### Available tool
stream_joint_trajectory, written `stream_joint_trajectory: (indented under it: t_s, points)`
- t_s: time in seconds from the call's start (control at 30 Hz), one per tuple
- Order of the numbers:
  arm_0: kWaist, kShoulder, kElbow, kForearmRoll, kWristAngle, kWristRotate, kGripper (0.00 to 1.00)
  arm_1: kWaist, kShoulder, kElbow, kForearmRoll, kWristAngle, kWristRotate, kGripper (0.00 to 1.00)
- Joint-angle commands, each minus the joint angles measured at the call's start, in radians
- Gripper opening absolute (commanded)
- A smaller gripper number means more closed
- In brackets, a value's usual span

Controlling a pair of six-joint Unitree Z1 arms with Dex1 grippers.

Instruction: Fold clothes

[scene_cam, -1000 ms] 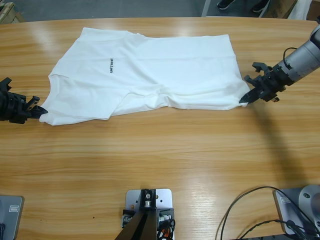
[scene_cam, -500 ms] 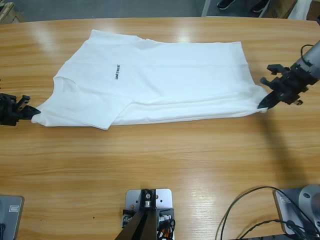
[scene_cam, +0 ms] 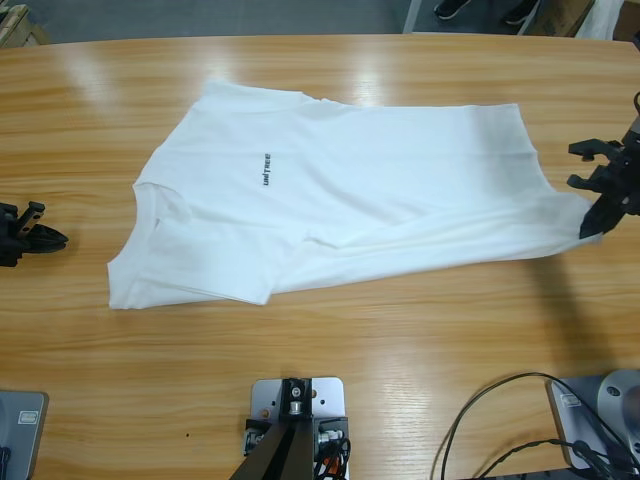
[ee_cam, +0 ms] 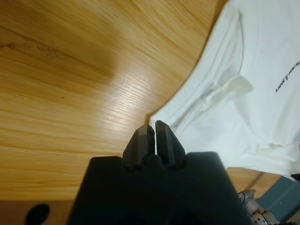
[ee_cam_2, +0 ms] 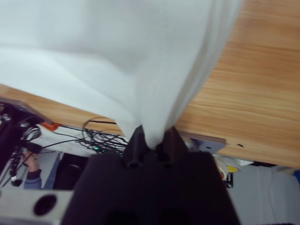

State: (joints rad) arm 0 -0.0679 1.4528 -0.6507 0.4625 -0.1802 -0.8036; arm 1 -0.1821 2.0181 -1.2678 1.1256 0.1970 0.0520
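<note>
1. your wooden table (scene_cam: 330,350) runs the full width of the high view.
2. your white t-shirt (scene_cam: 340,190) lies spread across the middle of the table, neck end toward the left, hem end toward the right.
3. your right gripper (scene_cam: 592,225) is clamped on the shirt's hem corner at the right edge.
4. your left gripper (scene_cam: 45,239) rests apart from the shirt, jaws closed together on nothing.
5. small dark chest lettering (scene_cam: 267,169) reads roughly "unitree".
</note>
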Motion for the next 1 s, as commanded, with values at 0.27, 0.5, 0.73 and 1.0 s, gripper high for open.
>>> stream_joint_trajectory:
  t_s: [0.27,0.5,0.73,1.0]
  points:
    - [-0.032,-0.048,0.051,0.008,-0.012,-0.022,0.0,-0.011,0.133,0.01,0.021,-0.03,-0.017,0.0]
    - [-0.032,-0.07,0.052,0.007,-0.012,-0.02,0.0,-0.011,0.149,0.005,0.043,-0.041,-0.001,0.967]
    - [-0.032,-0.08,0.053,0.007,-0.017,-0.016,0.0,-0.011,0.079,0.011,0.047,-0.08,0.019,1.0]
    - [-0.032,-0.145,0.058,-0.012,-0.041,0.018,0.0,-0.011,-0.167,-0.002,0.044,-0.168,0.037,1.0]
